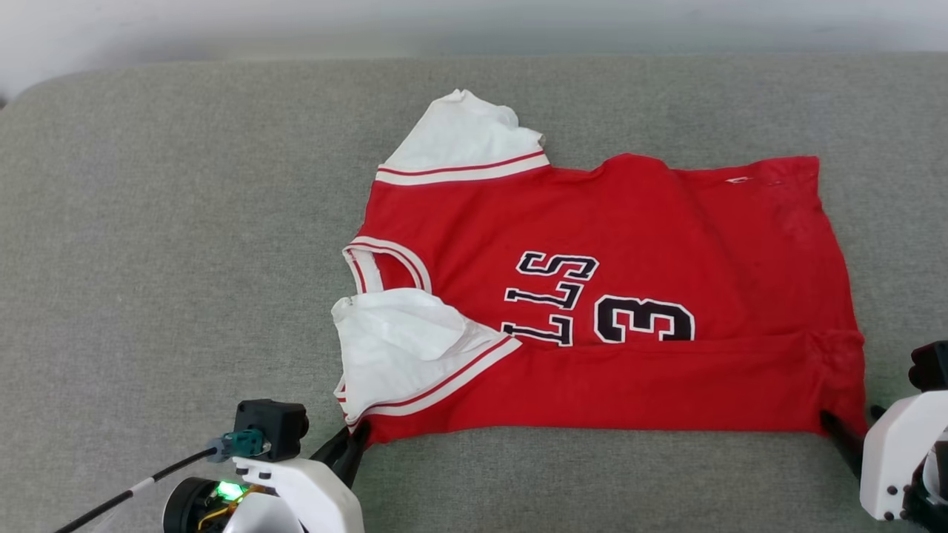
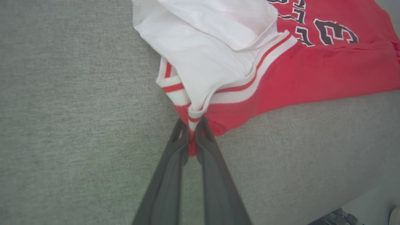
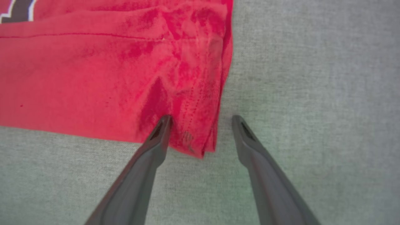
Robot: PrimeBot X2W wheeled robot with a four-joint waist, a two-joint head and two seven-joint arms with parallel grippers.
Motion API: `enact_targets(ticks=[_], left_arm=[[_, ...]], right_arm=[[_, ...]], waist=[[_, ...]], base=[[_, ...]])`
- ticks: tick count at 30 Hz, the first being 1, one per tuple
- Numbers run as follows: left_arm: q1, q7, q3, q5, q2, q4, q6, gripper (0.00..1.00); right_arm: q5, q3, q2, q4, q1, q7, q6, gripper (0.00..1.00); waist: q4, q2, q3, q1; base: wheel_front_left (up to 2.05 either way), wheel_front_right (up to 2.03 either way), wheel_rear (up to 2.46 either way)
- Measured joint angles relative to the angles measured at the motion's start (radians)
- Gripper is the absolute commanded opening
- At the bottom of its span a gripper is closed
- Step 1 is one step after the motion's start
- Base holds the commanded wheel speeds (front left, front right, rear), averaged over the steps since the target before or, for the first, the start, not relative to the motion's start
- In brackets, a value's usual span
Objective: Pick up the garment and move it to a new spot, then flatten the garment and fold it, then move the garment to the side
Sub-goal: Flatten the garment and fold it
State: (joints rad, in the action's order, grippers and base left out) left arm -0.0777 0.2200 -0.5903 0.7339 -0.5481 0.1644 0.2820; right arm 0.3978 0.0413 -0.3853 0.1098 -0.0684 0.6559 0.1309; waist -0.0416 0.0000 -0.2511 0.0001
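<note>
The jersey [image 1: 629, 222] lies spread mid-surface [image 1: 148, 222]. At 7 o'clock the left gripper [image 1: 355, 438] is closed on its sleeve corner. At 4 o'clock the right gripper [image 3: 201, 120] stands open astride the hem corner.

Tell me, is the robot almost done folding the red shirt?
Not yet. The garment lies spread out, its near edge already folded over. The left tool pinches a sleeve-side corner; the right tool stands open around the hem corner. More folding and moving aside remain.
</note>
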Motion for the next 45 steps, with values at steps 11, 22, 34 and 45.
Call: enact_targets(ticks=[11,22,34,45], left_arm=[[-0.008,0.011,-0.012,-0.016,-0.003,0.012,0.013,0.00],[0.113,-0.022,-0.001,0.020,-0.045,-0.009,0.014,0.00],[0.202,-0.010,-0.033,0.042,-0.077,-0.032,0.006,0.00],[0.172,-0.089,-0.032,0.035,-0.038,-0.107,-0.037,1.00]], right_arm=[[0.003,-0.060,-0.024,0.076,-0.040,-0.041,-0.001,0.00],[0.035,-0.053,-0.032,0.048,0.046,-0.050,0.000,0.00],[0.041,0.042,-0.053,-0.083,0.218,0.059,0.001,0.00],[0.045,0.033,-0.018,-0.044,0.215,0.021,0.000,1.00]], waist=[[-0.029,0.0000,-0.030,-0.0001],[0.009,0.0000,0.064,0.0000],[0.029,0.0000,0.119,-0.0001],[0.021,0.0000,0.123,-0.0001]], base=[[0.00,0.00,0.00],[0.00,0.00,0.00],[0.00,0.00,0.00],[0.00,0.00,0.00]])
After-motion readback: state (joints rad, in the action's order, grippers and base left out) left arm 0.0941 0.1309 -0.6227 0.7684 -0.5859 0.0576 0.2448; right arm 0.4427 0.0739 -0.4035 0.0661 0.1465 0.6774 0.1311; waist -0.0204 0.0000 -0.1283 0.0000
